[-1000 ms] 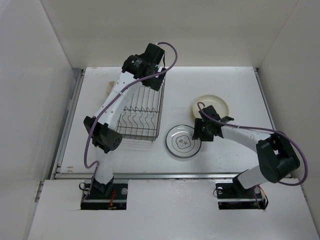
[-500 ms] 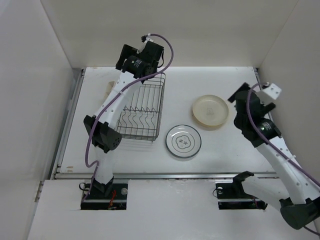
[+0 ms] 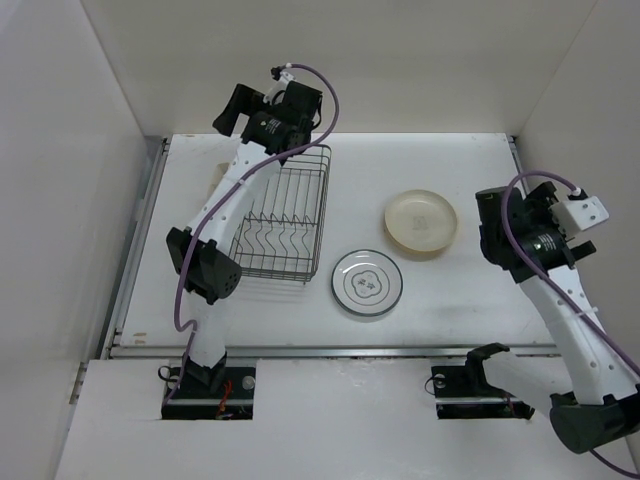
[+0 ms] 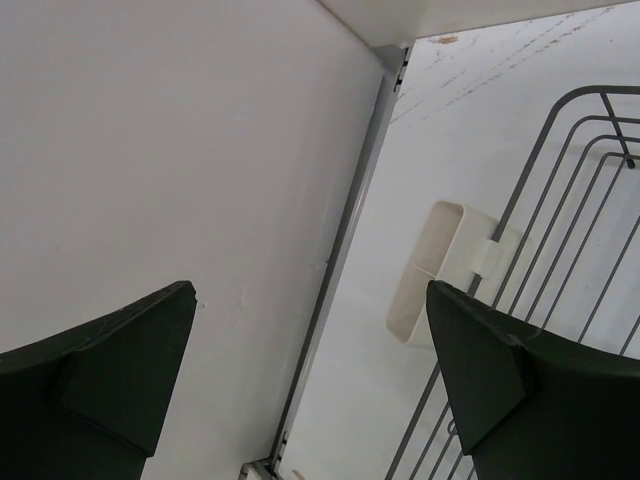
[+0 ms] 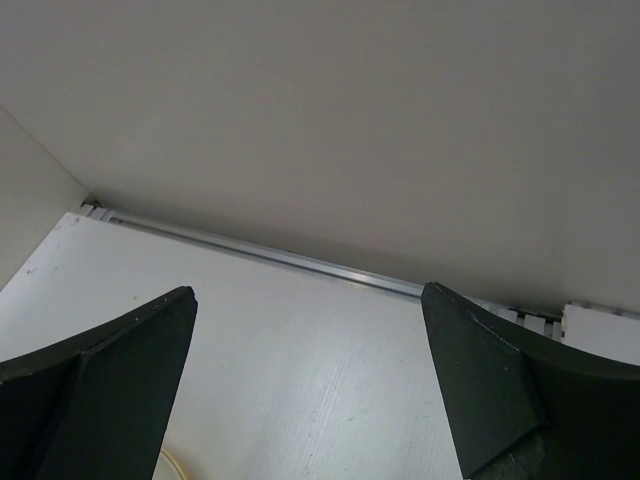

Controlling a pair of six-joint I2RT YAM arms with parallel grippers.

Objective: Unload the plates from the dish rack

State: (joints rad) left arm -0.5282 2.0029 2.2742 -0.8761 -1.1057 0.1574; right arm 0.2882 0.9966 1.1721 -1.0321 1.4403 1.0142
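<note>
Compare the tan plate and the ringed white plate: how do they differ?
The tan plate is plain; the white plate carries dark rings and a centre motif. The tan plate lies farther back and more to the right; the white plate lies nearer the dish rack. Both are round and lie flat on the table, outside the rack.

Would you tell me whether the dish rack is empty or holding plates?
Empty, as far as shows: the dish rack has bare prongs; the patterned plate and tan plate lie on the table.
</note>
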